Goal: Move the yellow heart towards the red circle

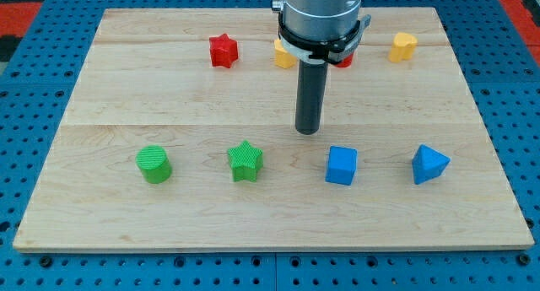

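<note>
The yellow heart [403,45] lies near the view's top right on the wooden board [169,88]. A red block [344,60] shows only as a sliver behind the arm's body, so its shape cannot be made out. My tip [307,130] rests on the board's middle, below and left of the yellow heart, apart from every block. A second yellow block [283,54] is partly hidden behind the arm, just left of it.
A red star [224,51] lies at the top, left of the arm. Along the lower row stand a green cylinder [153,164], a green star [245,161], a blue cube [342,165] and a blue triangular block [429,164].
</note>
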